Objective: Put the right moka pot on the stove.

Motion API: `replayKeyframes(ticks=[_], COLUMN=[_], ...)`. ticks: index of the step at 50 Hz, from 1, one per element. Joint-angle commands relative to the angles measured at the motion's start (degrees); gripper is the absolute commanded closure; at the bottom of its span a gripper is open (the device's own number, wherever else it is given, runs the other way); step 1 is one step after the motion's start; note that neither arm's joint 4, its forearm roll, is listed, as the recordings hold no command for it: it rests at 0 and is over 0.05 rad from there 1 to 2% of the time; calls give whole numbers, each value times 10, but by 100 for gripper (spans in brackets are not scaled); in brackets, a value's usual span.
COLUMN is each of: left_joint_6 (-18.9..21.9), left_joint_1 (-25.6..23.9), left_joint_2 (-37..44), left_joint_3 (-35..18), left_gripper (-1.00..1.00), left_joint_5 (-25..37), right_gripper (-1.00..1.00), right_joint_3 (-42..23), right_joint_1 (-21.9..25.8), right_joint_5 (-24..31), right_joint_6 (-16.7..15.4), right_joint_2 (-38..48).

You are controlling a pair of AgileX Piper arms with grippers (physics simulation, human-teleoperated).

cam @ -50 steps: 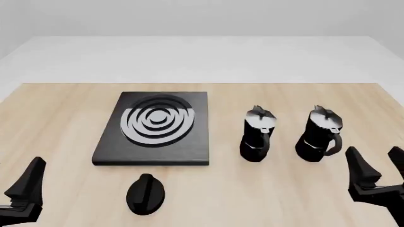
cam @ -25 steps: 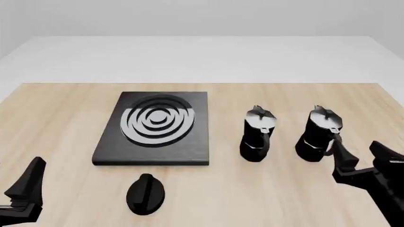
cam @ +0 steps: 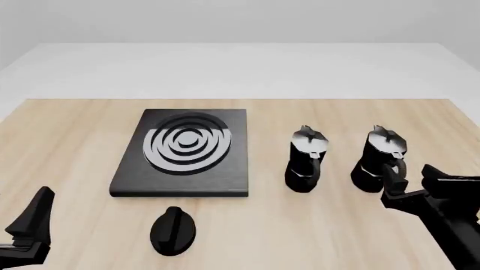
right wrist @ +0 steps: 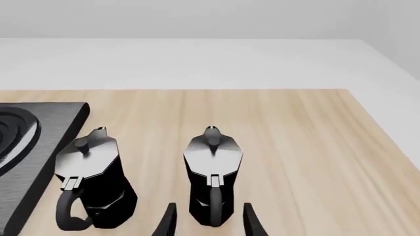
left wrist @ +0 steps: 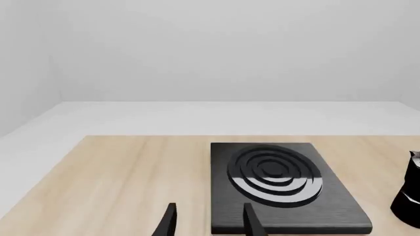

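Black and faceted with a shiny silver-grey lid, the right moka pot (cam: 380,160) stands on the pale wooden bench (cam: 67,140), looking rigid and slick; the right gripper (cam: 414,180), fingers spread, probably suits its waist or handle.

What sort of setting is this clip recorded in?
Probably a simulated kitchen-style tabletop: a bare wooden table against blank pale walls, carrying a stove slab and two moka pots, all rendered.
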Motion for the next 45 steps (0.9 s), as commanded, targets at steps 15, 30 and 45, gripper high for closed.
replayKeyframes(ticks=[15,30,45], left_joint_6=[0,0,0], left_joint_1=[0,0,0], left_joint_2=[0,0,0], left_joint_3=[0,0,0], left_gripper=[-100,-100,-100], left_joint_5=[0,0,0], right_gripper=[-100,-100,-100], right_joint_3=[-54,-67,-73], right_joint_1=[-3,-6,-13], right_joint_5=[-22,-39,-81], right_joint_6=[7,8,14], right_joint_2=[104,139,205])
